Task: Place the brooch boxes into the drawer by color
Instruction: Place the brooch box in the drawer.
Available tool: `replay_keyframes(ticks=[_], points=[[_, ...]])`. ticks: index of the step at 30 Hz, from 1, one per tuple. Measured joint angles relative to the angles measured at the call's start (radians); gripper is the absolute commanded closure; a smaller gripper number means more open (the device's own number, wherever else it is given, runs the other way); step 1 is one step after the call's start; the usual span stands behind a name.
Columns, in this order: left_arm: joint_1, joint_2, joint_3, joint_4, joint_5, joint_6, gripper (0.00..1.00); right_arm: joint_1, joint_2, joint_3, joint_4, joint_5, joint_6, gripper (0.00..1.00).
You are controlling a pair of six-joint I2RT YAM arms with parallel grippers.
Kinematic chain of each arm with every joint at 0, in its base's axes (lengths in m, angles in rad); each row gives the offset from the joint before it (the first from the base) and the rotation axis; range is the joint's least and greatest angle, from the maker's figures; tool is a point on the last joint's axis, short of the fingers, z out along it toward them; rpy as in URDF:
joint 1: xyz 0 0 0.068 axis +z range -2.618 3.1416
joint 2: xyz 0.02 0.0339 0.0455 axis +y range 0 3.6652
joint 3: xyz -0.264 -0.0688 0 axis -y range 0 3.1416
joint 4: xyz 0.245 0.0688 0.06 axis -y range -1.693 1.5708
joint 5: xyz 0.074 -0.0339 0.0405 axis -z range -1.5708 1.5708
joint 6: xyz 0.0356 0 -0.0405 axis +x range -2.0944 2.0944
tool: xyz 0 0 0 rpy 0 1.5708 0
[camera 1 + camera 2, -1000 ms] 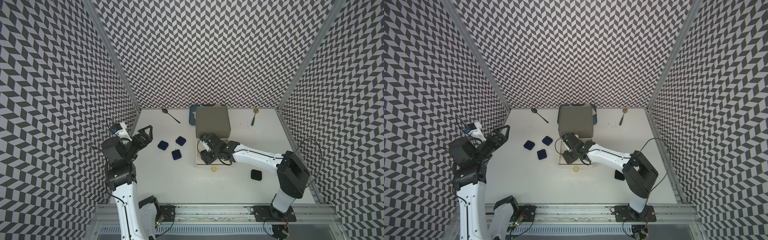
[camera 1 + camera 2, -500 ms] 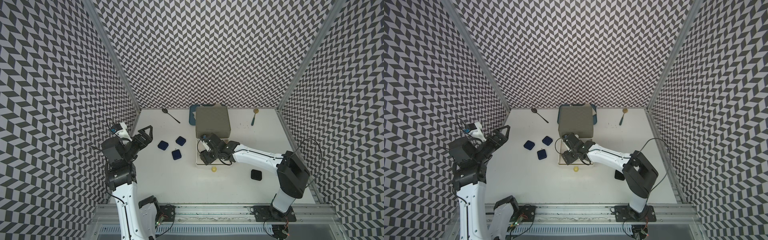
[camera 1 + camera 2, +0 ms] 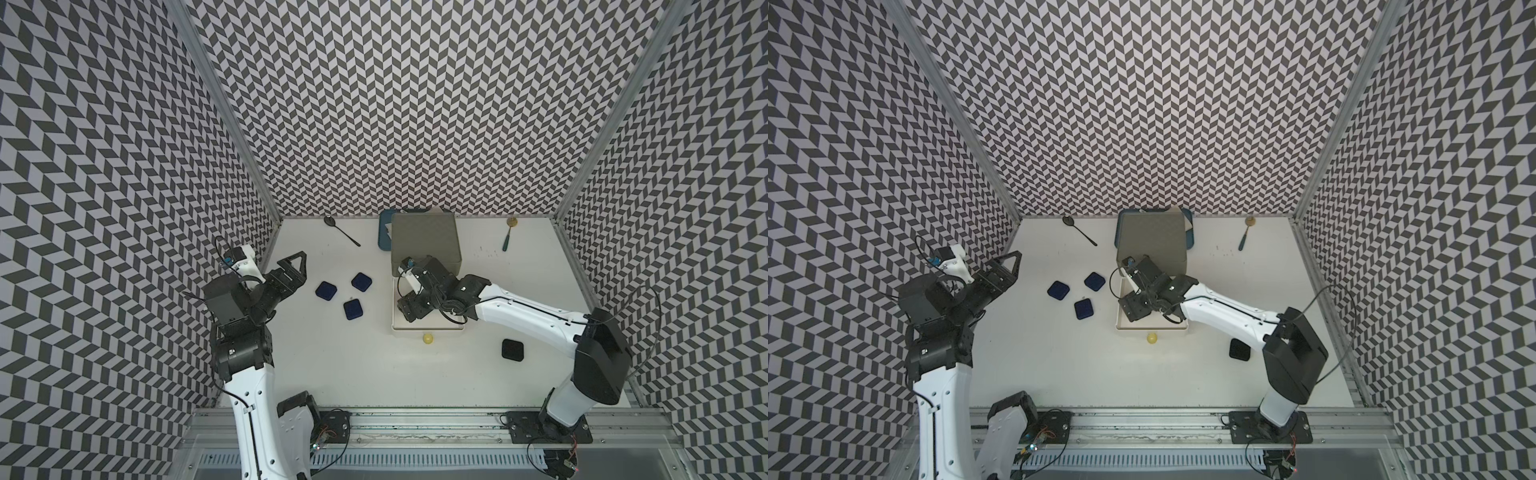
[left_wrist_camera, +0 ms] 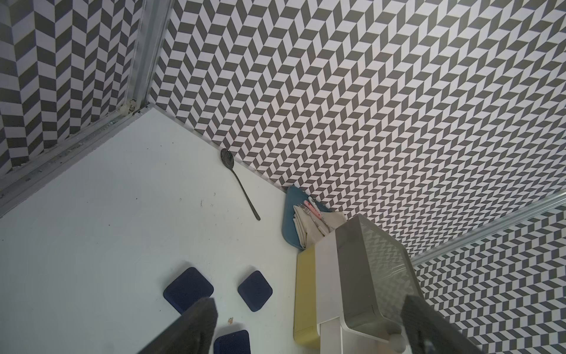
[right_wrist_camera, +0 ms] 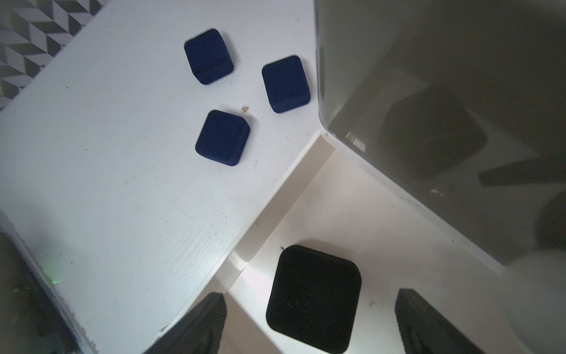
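Note:
The drawer (image 3: 424, 237) chest stands at the back middle, its white tier (image 3: 428, 328) pulled out toward me. My right gripper (image 3: 409, 309) hangs open over that tier. In the right wrist view a black brooch box (image 5: 312, 297) lies flat on the tier's floor between the spread fingers (image 5: 211, 309), touching neither. Three navy brooch boxes (image 3: 326, 290) (image 3: 361, 281) (image 3: 353, 309) lie on the table left of the chest. Another black box (image 3: 512, 349) sits at the front right. My left gripper (image 3: 293, 266) is raised at the left, open and empty.
A dark spoon (image 3: 341, 230) lies at the back left and a gold-headed one (image 3: 508, 235) at the back right. A blue tray (image 4: 292, 214) with a napkin and cutlery stands behind the chest. The yellow knob (image 3: 428, 338) juts toward the front.
The right gripper's jaws have spread wider over the white tier, leaving the black box lying free. The left arm has not moved.

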Motion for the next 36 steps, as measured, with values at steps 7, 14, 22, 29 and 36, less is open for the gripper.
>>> replay_keyframes(ticks=[7,14,22,29,36], points=[[-0.023,0.008,0.022,-0.010,-0.019,0.007,0.00,0.000,-0.156,-0.018,-0.021,-0.027,0.014,0.08],[-0.150,0.027,0.069,-0.010,-0.083,0.023,0.00,-0.005,-0.416,-0.116,-0.049,0.043,0.061,0.04],[-0.438,0.098,0.072,0.019,-0.245,0.023,0.00,-0.196,-0.608,-0.240,-0.189,0.128,0.138,0.02],[-0.615,0.172,0.074,0.069,-0.360,0.026,0.00,-0.442,-0.621,-0.308,-0.338,0.078,0.203,0.02],[-0.672,0.203,0.074,0.124,-0.394,0.019,0.00,-0.600,-0.624,-0.444,-0.368,-0.047,0.215,0.01]])
